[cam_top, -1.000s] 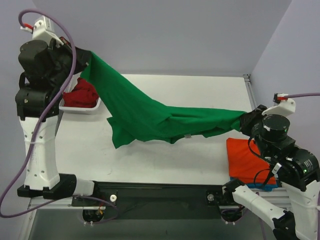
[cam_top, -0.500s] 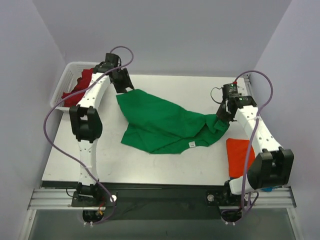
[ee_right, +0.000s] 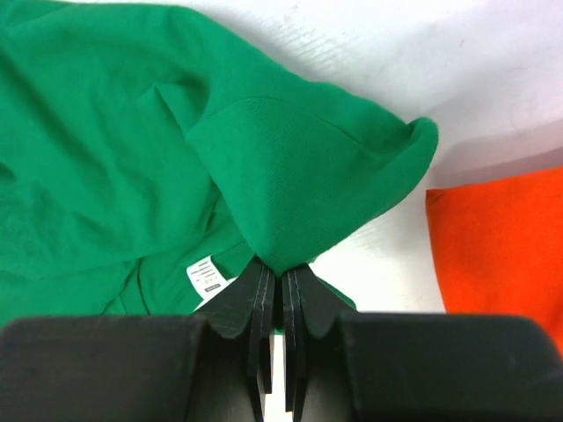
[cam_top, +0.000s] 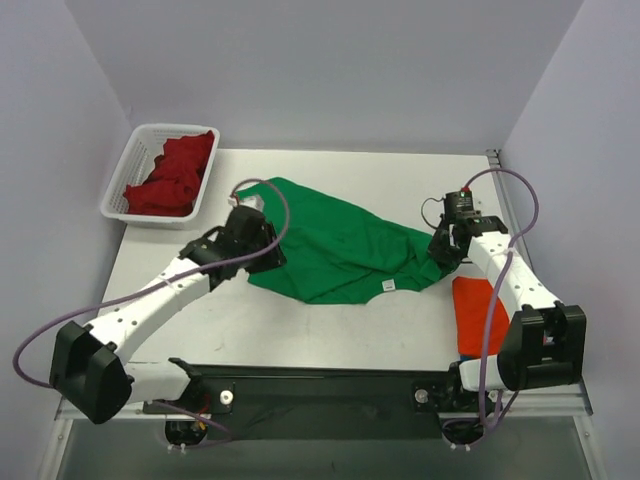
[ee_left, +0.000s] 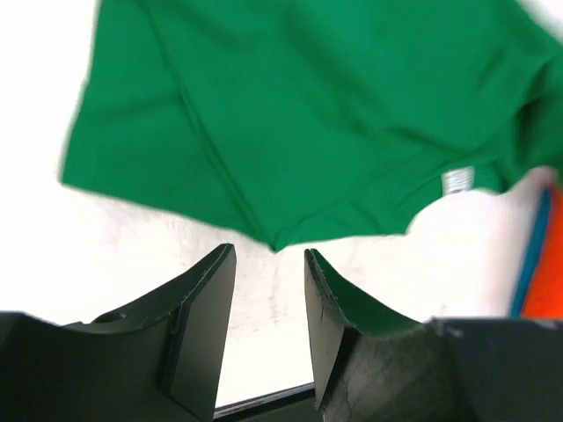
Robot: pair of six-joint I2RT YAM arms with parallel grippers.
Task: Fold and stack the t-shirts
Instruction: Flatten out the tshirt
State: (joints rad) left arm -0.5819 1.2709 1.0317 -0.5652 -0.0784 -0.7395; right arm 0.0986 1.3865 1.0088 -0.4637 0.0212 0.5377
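Starting with the top external view, a soft, short-sleeved bright green t-shirt (cam_top: 340, 245) is seen lying rumpled and unfolded on the middle of the flat white table (cam_top: 300, 330). The left gripper (cam_top: 266, 254) is placed at its left edge and the right gripper (cam_top: 438, 252) at its right end. A flat, folded orange t-shirt (cam_top: 478, 315) is laid near the right front corner and is judged to be the start of the stack. A heap of dark red shirt cloth (cam_top: 170, 175) is left in the white slotted plastic basket (cam_top: 118, 190) at the far left; whether it is one garment or several cannot be told. In the left wrist view, the left gripper (ee_left: 268, 255) is shown with its jaws parted and nothing between them, the hem corner of the green t-shirt (ee_left: 308, 114) lying just beyond the tips. A small white neck label (ee_left: 457, 180) is visible, and a strip of blue cloth (ee_left: 531, 264) is glimpsed beside the orange t-shirt (ee_left: 547, 290). In the right wrist view, the right gripper (ee_right: 281, 274) is shown closed on a bunched fold of the green t-shirt (ee_right: 106, 149), with the orange t-shirt (ee_right: 501, 246) just beside it. By this evidence at least one shirt is judged finished, while the flattening, folding and stacking of the green one, and then of the red cloth, remain to be done.
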